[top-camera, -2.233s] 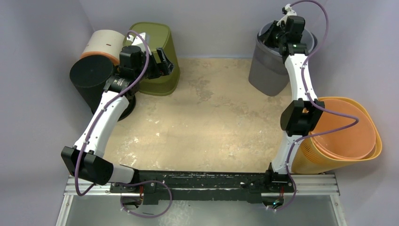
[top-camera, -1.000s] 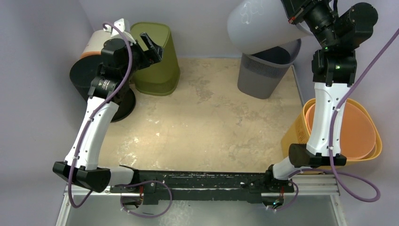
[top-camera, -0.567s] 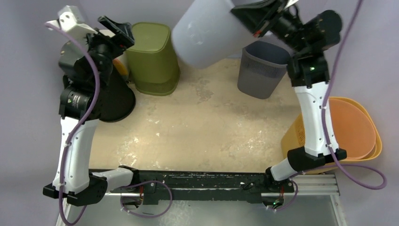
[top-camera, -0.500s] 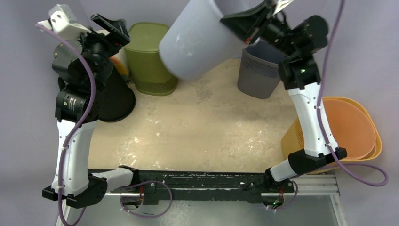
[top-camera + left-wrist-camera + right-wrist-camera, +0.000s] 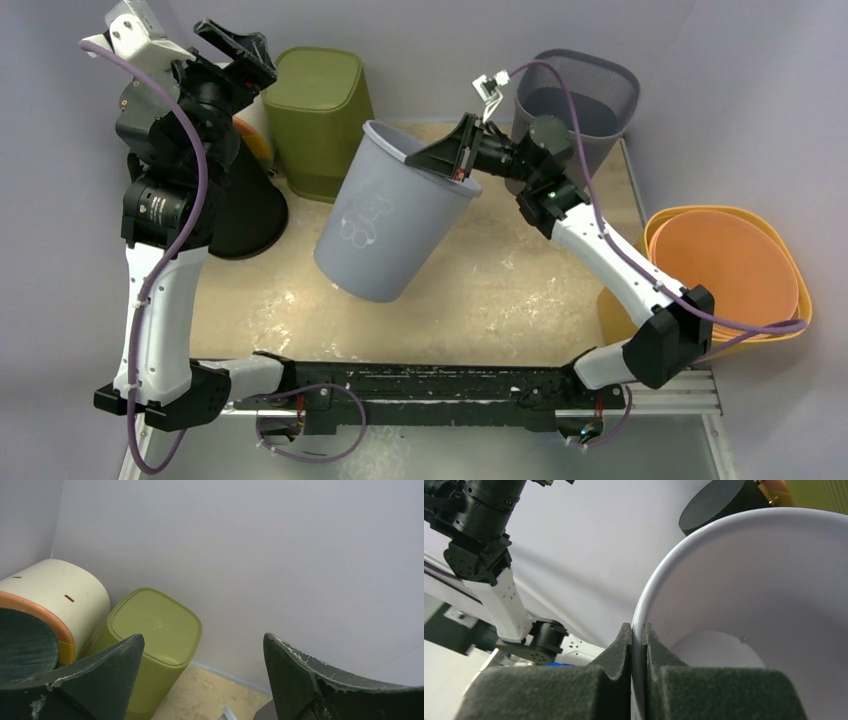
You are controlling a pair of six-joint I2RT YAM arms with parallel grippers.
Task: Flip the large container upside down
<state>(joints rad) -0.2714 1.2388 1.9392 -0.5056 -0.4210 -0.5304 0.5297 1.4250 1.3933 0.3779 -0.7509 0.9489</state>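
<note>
Grey container (image 5: 385,230) tilted; mouth far-right, base near-left; right hand (image 5: 458,168) pinching rim.

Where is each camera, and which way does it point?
Top external: above and behind the robot, looking down at the table; left arm and right arm show.
Left wrist: on the raised left arm, facing back wall and green bin; left gripper open.
Right wrist: looks into the grey bin; right gripper pinches its rim.
Shared: top and left wrist show the green bin.
</note>
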